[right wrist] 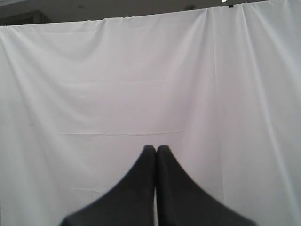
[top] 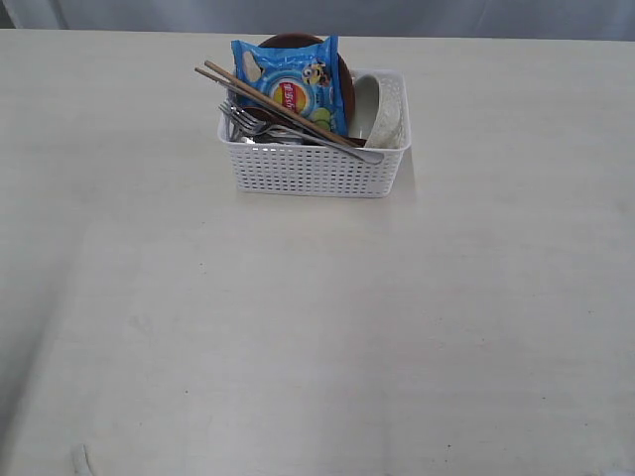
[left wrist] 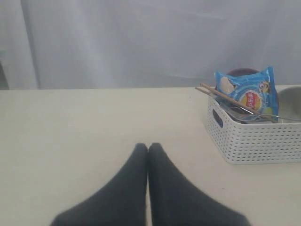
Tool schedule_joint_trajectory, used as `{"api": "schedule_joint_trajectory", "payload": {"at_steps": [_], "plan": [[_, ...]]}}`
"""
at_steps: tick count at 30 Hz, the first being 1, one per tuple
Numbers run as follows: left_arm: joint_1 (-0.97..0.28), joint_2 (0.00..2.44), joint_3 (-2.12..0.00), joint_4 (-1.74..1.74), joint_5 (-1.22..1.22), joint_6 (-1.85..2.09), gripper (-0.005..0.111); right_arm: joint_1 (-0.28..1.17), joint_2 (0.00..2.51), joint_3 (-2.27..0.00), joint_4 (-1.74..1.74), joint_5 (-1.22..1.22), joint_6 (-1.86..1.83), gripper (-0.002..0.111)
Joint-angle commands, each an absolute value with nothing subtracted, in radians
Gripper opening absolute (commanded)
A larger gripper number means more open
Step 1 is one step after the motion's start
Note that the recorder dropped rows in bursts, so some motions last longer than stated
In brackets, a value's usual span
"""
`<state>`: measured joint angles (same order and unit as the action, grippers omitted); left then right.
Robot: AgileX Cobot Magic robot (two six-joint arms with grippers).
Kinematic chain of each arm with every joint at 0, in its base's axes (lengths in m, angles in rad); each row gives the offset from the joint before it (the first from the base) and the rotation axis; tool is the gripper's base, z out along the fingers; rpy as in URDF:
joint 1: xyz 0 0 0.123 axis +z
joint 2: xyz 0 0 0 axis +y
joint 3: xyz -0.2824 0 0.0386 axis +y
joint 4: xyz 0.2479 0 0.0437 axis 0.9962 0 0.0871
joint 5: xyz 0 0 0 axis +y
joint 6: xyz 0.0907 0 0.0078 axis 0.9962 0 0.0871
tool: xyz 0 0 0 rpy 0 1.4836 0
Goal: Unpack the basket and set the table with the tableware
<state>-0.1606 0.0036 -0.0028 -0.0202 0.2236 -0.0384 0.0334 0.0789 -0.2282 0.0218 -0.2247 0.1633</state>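
The white lattice basket (top: 316, 169) stands at the far middle of the cream table (top: 317, 337). Inside it lean the wooden chopsticks (top: 260, 99), a steel fork (top: 243, 123), the brown plate (top: 345, 79) and the white bowl (top: 383, 111) on its side. The wooden spoon, knife and steel cup cannot be made out. Neither gripper shows in the exterior view. My left gripper (left wrist: 148, 147) is shut and empty over bare table, well short of the basket (left wrist: 256, 136). My right gripper (right wrist: 156, 149) is shut and empty, facing a white curtain.
A blue snack bag (top: 296, 84) stands upright in the basket, in front of the plate. The blue snack bag (left wrist: 247, 92) also shows in the left wrist view. A white curtain (top: 317, 15) hangs behind the table's far edge.
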Motion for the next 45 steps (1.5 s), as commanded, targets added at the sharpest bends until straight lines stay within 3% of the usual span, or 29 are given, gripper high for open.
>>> {"api": "schedule_joint_trajectory", "payload": {"at_steps": [1,6,16,22,33,45], "plan": [[-0.162,0.0,0.0,-0.032,0.213,-0.038,0.0,0.029,0.309,-0.414,0.021,-0.154,0.178,-0.001],[-0.162,0.0,0.0,-0.032,0.213,-0.038,0.0,0.074,0.69,-0.707,0.021,0.098,0.187,-0.001],[-0.162,0.0,0.0,-0.032,0.213,-0.038,0.0,0.443,1.466,-1.286,0.021,0.809,-0.015,-0.001],[-0.162,0.0,0.0,-0.032,0.213,-0.038,0.0,0.578,1.766,-1.526,0.024,1.158,-0.166,-0.001],[-0.162,0.0,0.0,-0.032,0.213,-0.038,0.0,0.62,1.944,-1.824,0.154,1.102,-0.261,-0.001],[-0.162,0.0,0.0,-0.032,0.213,-0.038,0.0,0.641,2.161,-2.124,0.148,1.221,-0.315,0.0]]}}
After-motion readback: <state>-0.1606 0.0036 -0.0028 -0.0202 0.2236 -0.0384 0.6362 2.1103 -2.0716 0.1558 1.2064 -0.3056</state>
